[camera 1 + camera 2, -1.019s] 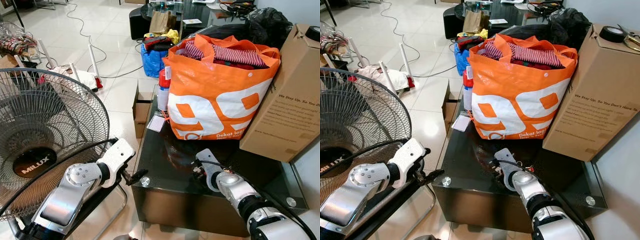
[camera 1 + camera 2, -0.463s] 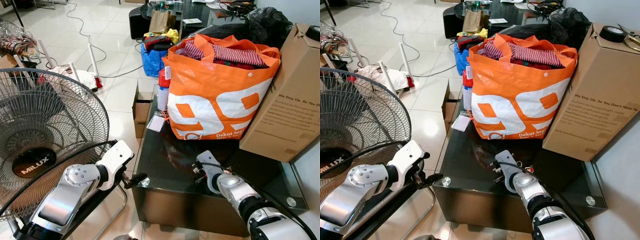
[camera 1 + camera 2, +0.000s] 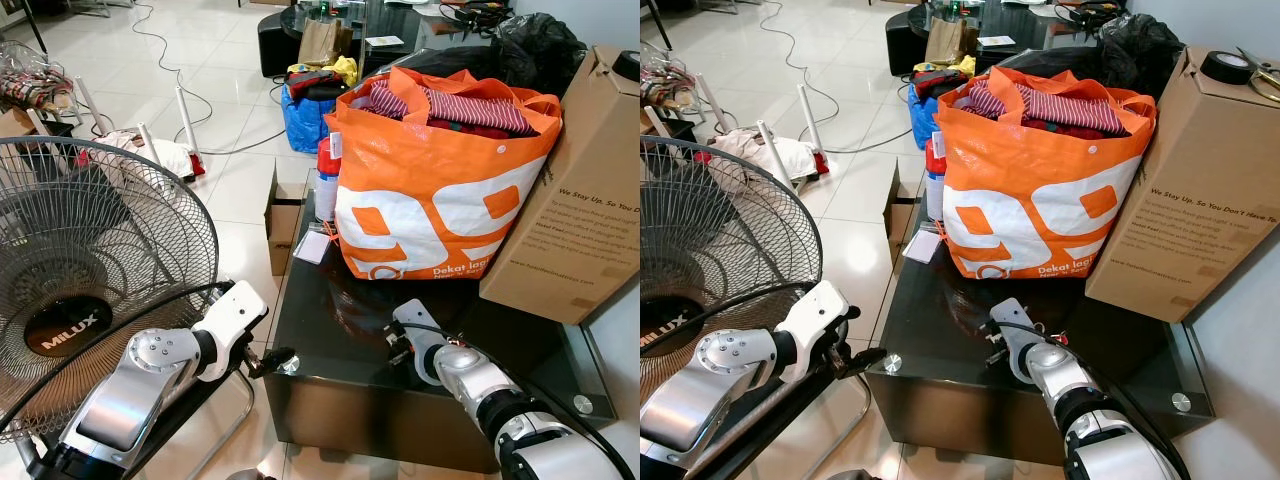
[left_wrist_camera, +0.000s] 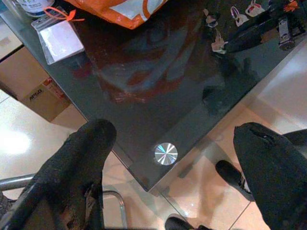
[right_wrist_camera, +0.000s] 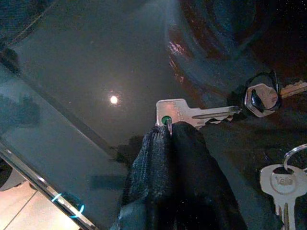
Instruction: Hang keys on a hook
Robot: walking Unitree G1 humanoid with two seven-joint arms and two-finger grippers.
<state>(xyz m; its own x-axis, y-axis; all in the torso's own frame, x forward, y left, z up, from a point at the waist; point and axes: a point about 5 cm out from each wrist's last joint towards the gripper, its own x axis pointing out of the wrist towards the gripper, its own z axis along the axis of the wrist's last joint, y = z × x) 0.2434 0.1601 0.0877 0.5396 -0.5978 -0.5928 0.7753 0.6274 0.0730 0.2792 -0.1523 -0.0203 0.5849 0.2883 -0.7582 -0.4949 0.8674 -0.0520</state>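
The keys [image 5: 192, 114] lie on the dark glass table [image 3: 330, 340], at the lower centre of the head views, before the orange bag [image 3: 440, 190]. One key's ring is pinched by the right gripper [image 5: 169, 132], fingers pressed together. The left gripper [image 4: 168, 158] is held spread beside the table corner. The bunch should be lifted slowly, so that the ring is not dropped.

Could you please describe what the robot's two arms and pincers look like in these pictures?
Both arms are silver metal tubes with rounded grey joints and a white housing at the wrist. The left pincer has two long black fingers with a rough, textured covering. The right pincer has the same black textured fingers, and a thin black cable loops along the right forearm.
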